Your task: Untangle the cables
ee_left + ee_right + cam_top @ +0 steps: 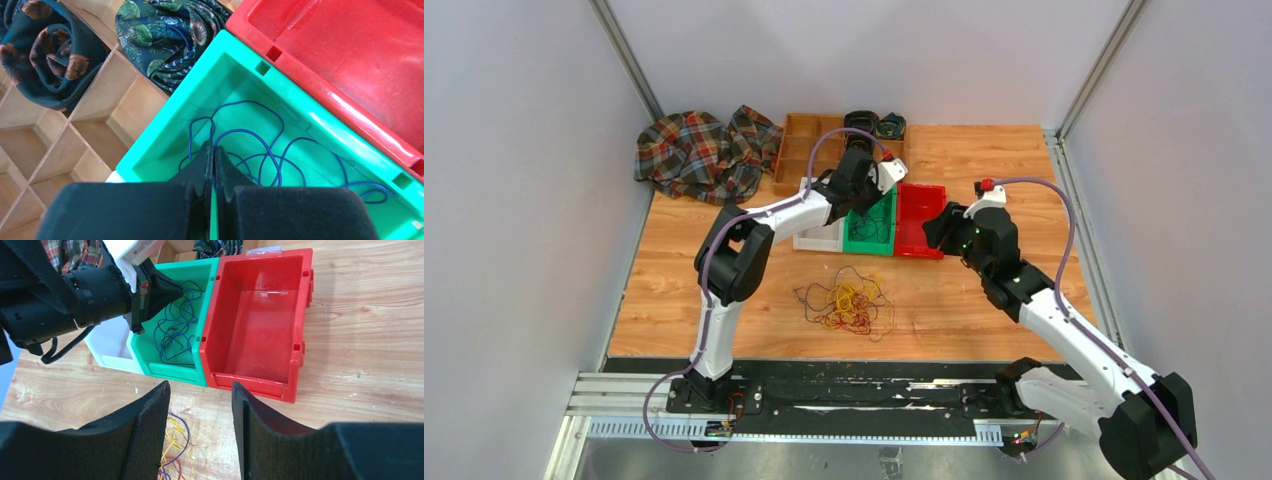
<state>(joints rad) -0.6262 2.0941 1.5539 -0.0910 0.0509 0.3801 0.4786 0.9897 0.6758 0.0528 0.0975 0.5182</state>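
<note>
The cables [849, 300], a tangle of yellow, red and dark strands, lie on the wooden table in front of the bins; a corner of the tangle [174, 440] shows in the right wrist view. A blue cable [248, 131] lies looped inside the green bin [165, 130]. My left gripper [214, 147] hangs over that bin, shut, and two blue strands run into its fingertips. The right gripper [200, 385] hovers at the right edge of the red bin [260, 315], open with nothing between its fingers. It is right of the tangle.
White [819, 238], green [871, 245] and red [919, 220] bins stand side by side mid-table; the red one holds nothing. Behind them is a wooden divided tray [799, 150] with folded patterned cloths [165, 35]. A plaid cloth [704, 150] lies at the back left.
</note>
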